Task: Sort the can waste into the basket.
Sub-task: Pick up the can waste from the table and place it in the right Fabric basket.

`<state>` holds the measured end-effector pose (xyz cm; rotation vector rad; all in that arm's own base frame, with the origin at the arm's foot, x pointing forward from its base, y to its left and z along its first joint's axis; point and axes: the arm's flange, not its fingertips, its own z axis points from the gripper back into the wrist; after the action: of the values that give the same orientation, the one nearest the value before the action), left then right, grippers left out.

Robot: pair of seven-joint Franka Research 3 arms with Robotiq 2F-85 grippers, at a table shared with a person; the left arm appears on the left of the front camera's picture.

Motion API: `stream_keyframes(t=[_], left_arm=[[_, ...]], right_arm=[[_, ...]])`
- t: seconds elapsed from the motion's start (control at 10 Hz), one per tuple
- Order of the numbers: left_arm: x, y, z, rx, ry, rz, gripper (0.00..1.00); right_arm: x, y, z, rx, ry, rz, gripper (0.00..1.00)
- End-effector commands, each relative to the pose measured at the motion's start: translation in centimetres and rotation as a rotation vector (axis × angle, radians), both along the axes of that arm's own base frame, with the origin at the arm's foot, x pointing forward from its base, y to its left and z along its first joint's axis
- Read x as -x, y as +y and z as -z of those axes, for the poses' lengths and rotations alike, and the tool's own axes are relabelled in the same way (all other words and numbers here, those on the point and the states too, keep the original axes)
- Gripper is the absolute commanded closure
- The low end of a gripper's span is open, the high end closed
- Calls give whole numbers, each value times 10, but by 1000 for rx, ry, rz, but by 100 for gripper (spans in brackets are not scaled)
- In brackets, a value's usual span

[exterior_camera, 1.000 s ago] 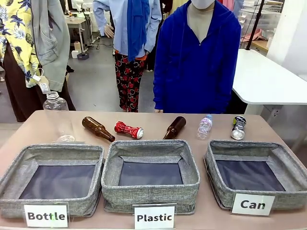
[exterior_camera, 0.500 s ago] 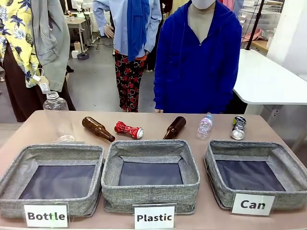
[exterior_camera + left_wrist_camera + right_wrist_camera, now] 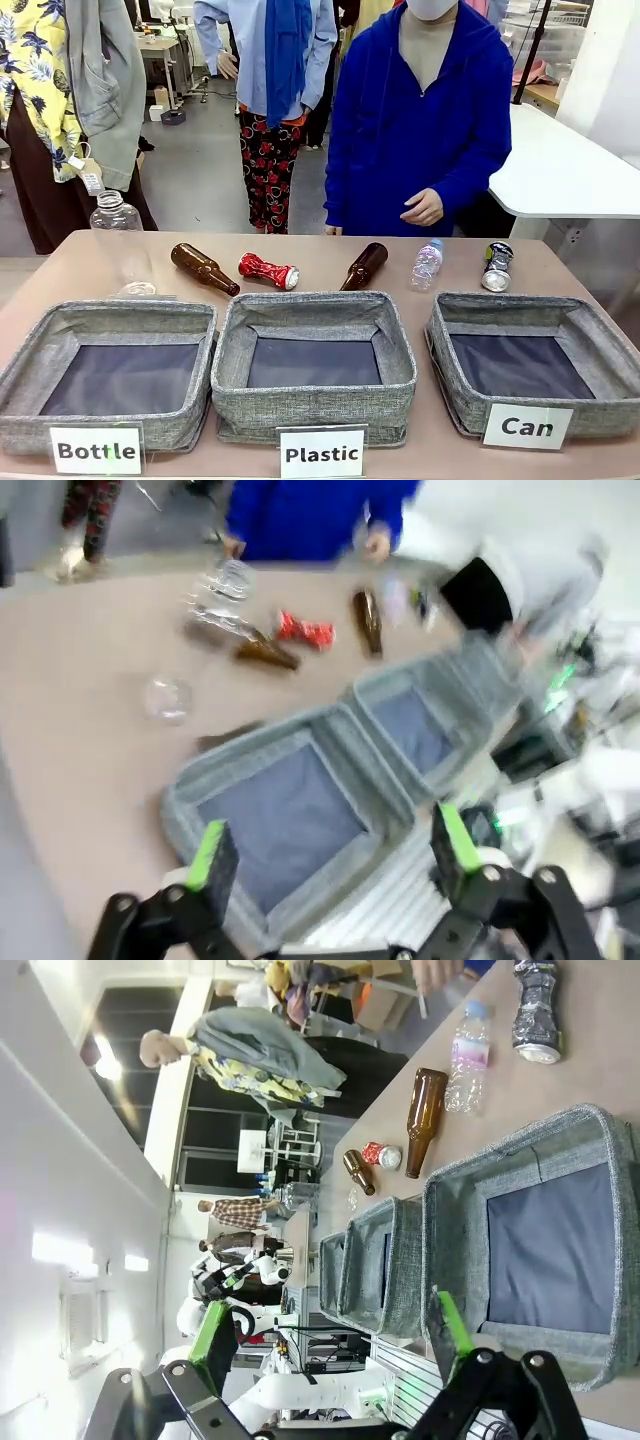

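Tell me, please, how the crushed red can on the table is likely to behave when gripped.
The red can lies on its side, crumpled, so it probably would wobble rather than roll far if nudged. Its thin-looking, dented metal suggests it is light and may buckle further under a firm squeeze. The shiny skin could be slippery.

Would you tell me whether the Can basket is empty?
Empty: the Can basket shows bare dark lining; the red can and silver can lie on the table behind.
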<state>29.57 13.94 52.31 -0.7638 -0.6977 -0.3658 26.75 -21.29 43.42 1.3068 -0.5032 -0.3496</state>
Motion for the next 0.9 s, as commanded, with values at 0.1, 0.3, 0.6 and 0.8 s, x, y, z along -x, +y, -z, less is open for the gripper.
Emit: stream_keyframes(t=[0.1, 0.3, 0.6, 0.8], left_arm=[[-35, -101, -40, -306, -51, 174, 0], [-61, -189, -35, -497, -18, 289, 0], [-39, -175, -47, -399, -59, 269, 0], [-39, -175, -47, -399, -59, 269, 0]], right_arm=[[-3, -3, -2, -2, -36, 2, 0], [-3, -3, -2, -2, -36, 2, 0], [-3, -3, -2, -2, -36, 2, 0], [-3, -3, -2, -2, -36, 2, 0]])
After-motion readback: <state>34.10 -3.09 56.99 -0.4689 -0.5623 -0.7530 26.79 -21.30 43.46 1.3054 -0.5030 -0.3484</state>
